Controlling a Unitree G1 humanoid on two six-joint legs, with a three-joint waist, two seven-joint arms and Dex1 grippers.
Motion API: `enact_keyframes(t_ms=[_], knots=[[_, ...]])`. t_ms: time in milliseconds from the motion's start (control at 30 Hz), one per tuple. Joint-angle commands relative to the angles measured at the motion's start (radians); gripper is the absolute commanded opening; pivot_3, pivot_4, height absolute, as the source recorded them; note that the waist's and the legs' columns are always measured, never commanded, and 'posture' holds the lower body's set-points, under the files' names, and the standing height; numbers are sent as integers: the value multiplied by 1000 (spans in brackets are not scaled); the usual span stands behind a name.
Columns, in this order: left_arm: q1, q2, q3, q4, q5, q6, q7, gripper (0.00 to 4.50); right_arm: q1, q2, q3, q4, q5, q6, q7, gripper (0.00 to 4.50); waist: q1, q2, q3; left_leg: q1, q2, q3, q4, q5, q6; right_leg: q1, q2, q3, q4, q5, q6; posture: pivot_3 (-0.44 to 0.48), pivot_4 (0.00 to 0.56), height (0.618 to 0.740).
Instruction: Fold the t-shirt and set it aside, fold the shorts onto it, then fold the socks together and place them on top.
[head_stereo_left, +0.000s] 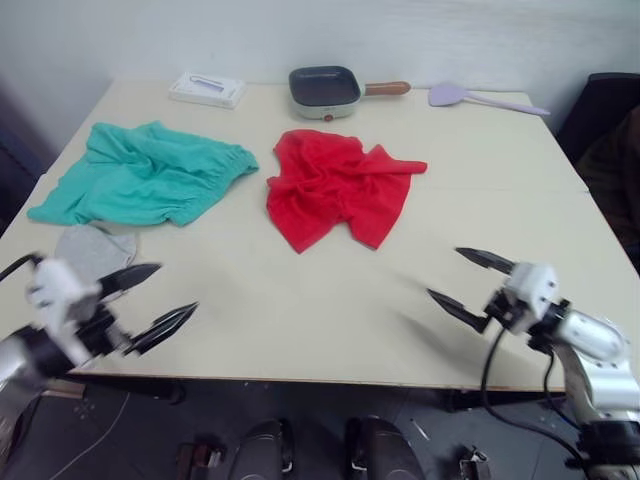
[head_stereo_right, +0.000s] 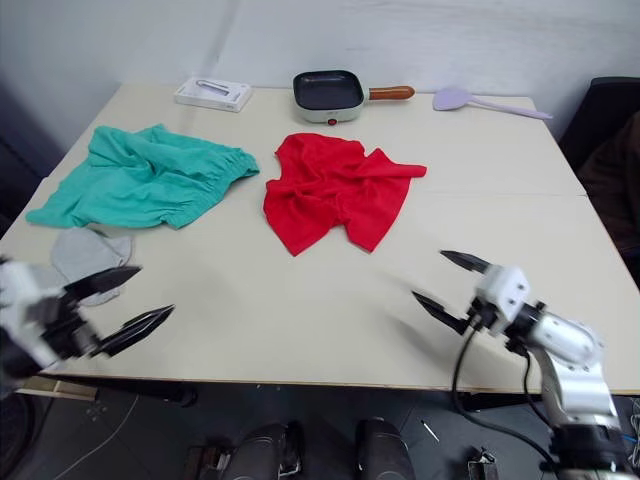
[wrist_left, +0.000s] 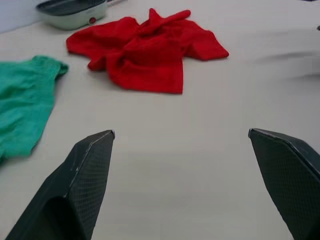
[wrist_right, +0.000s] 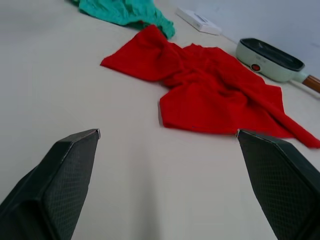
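Crumpled in a loose heap near the middle of the pale beige bench (head_stereo_left: 330, 320): the bright red thin cloth t-shirt (head_stereo_left: 338, 186), unfolded. Beside the t-shirt on the robot's left, apart from it: the teal-green cloth shorts with gathered waistband (head_stereo_left: 145, 173), also rumpled. Just on the near side of the shorts, by the bench's left front corner: the light-grey soft socks (head_stereo_left: 93, 247), lying in a small pile. Beyond the t-shirt at the far edge: a small pale-green square frying pan with dark inside and wooden handle (head_stereo_left: 328, 90); left of the pan a flat white box (head_stereo_left: 207, 89), right of it a lilac plastic spatula (head_stereo_left: 482, 98). Over the bench's front edge, well short of the t-shirt: left gripper (head_stereo_left: 158, 298) with black fingers apart, empty; right gripper (head_stereo_left: 470, 280) likewise spread wide, holding nothing.
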Motion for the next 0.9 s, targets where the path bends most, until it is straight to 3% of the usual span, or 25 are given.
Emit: enact_keyframes(t_ms=[33, 133, 300, 500, 667, 767, 900], knots=[[-182, 12, -218, 54, 139, 56, 52, 4500, -155, 38, 98, 36, -130, 53, -69, 4461, -4, 0, 0, 0, 0, 1, 0, 0, 0, -1, 0, 1, 1, 0, 0, 0, 150, 740], [-349, -21, -415, 151, 296, 33, 50, 4500, -314, 88, 184, 151, -247, 78, -121, 4461, -5, 0, 0, -4, -1, 5, -1, 2, -1, -8, 1, 3, 8, -1, -1, 0, 150, 740], [-544, -141, -606, 369, 482, -19, 72, 4500, -458, 154, 259, 292, -329, 226, -164, 4461, 4, 0, 0, -6, 0, 6, 1, 4, -2, -11, 3, 3, 13, -3, -5, 0, 150, 740], [-722, -307, -678, 638, 587, -87, 81, 4500, -551, 194, 305, 420, -387, 310, -167, 4461, 1, 0, 0, -8, -1, 5, 5, 4, 1, -11, 2, 3, 15, -3, -5, 0, 150, 740], [-833, -389, -732, 845, 681, -171, 62, 4500, -633, 188, 297, 550, -391, 367, -155, 4461, 1, 0, 0, -8, -1, 5, 9, 4, 1, -11, 2, 3, 19, -3, -5, 0, 150, 740], [-898, -418, -759, 1002, 749, -194, 79, 4500, -654, 187, 309, 601, -409, 363, -161, 3844, 0, 0, 0, -8, -1, 5, 11, 4, 1, -11, 2, 2, 20, -3, -4, 0, 150, 740], [-942, -445, -757, 1141, 779, -224, 89, 4500, -659, 199, 305, 614, -409, 355, -169, 2519, -1, 0, 0, -7, -1, 5, 15, 4, 2, -10, 1, 3, 20, -3, -4, 0, 150, 740]])
